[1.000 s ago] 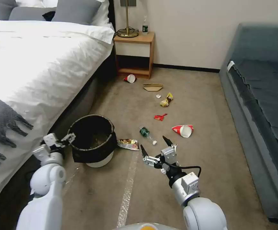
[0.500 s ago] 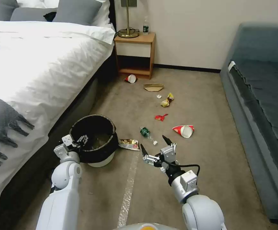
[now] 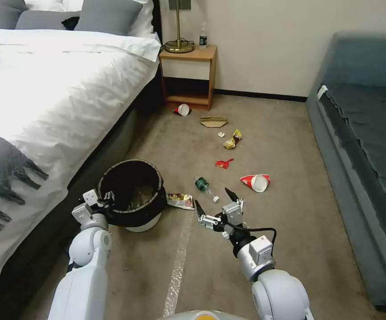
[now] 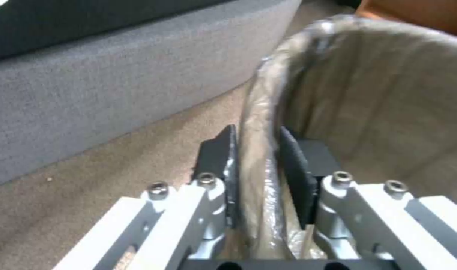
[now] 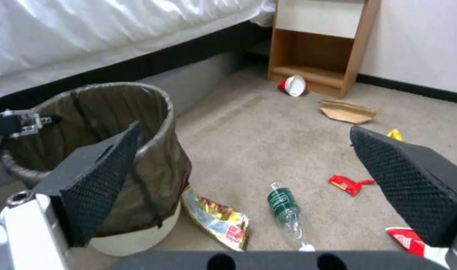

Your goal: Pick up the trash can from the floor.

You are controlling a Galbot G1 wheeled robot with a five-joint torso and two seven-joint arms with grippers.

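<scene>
- Head view: the trash can (image 3: 133,195) stands upright on the floor (image 3: 264,213), close beside the bed (image 3: 46,89) and just left of the pale tape strip (image 3: 177,262).
- Left wrist view: the left hand (image 4: 258,165) straddles the bin's rim, one pad on the outside of the wall and one inside, with the bag-covered edge running up between them. The pads sit narrow and look almost pressed onto the rim, so I read this as a grip still closing on the trash can, with the bin not yet lifted off the carpet.
- Right wrist view: the right hand (image 5: 268,180) hangs wide open over the floor, well apart from the bin, above a green bottle (image 5: 283,210) and a snack wrapper (image 5: 216,221). It plays no part in the hold.
- Handling, as a judgement: the bin looks like thin plastic and nearly empty, so light and fairly stiff at the rolled rim, which is the sensible place to take it.
- The black bag liner (image 5: 108,123) folded over the rim is wrinkled and loose. The pads will clamp film as well as plastic, so the film could slide or pull off.
- Held at one point on the rim, the can will probably hang tilted away from the hand. A slow, straight lift would help keep whatever lies at the bottom inside.
- Litter such as the red cup (image 3: 255,181) lies well away from the bin.
</scene>
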